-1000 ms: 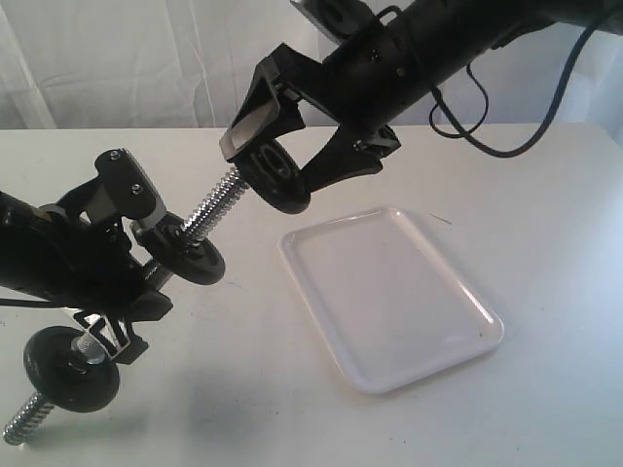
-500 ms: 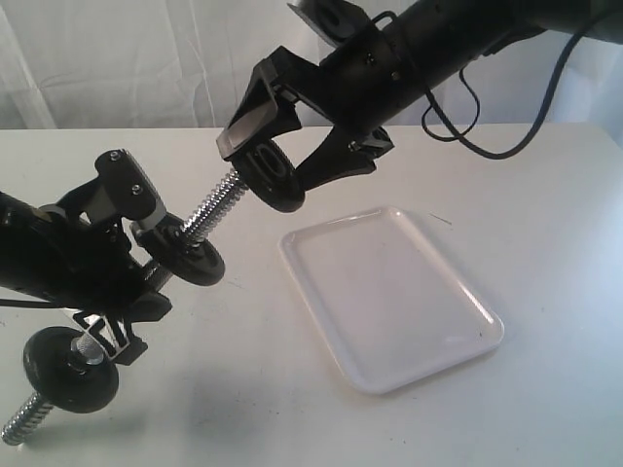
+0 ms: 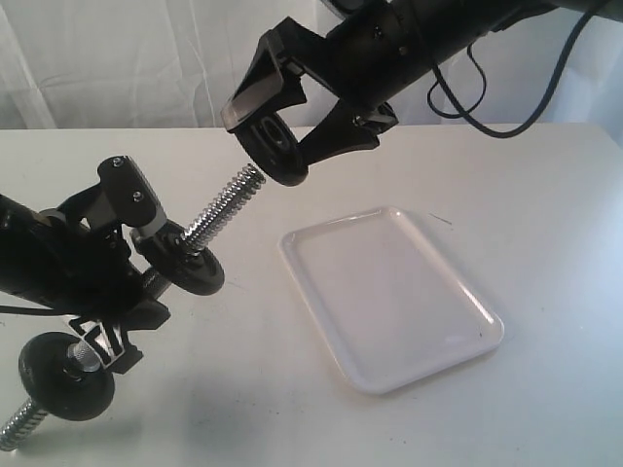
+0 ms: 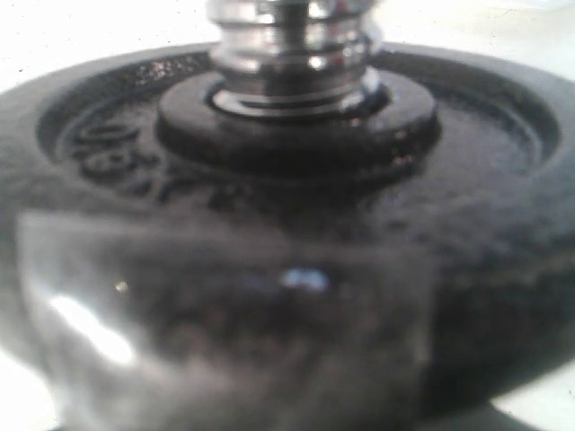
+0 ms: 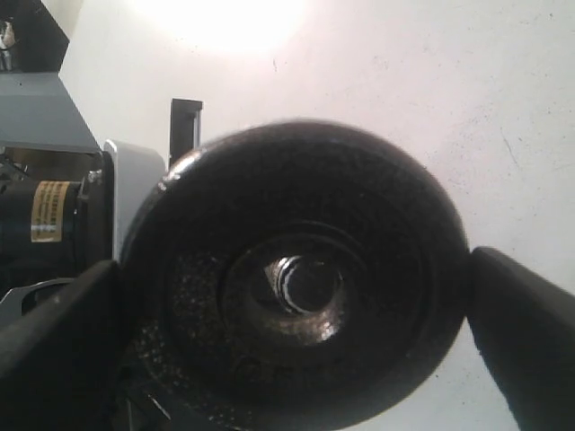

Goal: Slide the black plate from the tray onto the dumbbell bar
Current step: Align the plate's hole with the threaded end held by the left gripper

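My right gripper [image 3: 274,146] hangs above the table, shut on the rim of the black plate [image 3: 277,154], which stands on edge. In the right wrist view the plate [image 5: 386,206] fills the space between both fingers, and the tip of the dumbbell bar [image 5: 310,283] shows through its hole. The plate sits just beyond the threaded end of the bar [image 3: 226,206], off the thread. My left gripper [image 3: 136,261] is shut on the bar's middle and holds it slanted. One black disc [image 3: 187,261] sits on the bar above that grip. Another disc [image 3: 66,365] sits below it.
The white tray [image 3: 389,292] lies bare on the white table to the right of the bar. In the left wrist view a black disc [image 4: 467,224] around the chrome bar [image 4: 292,45] fills the picture. A black cable [image 3: 487,117] hangs behind the right arm.
The right gripper has carried the plate up and back off the bar's threaded end, so the tip now shows bare. The left arm and bar have shifted slightly.
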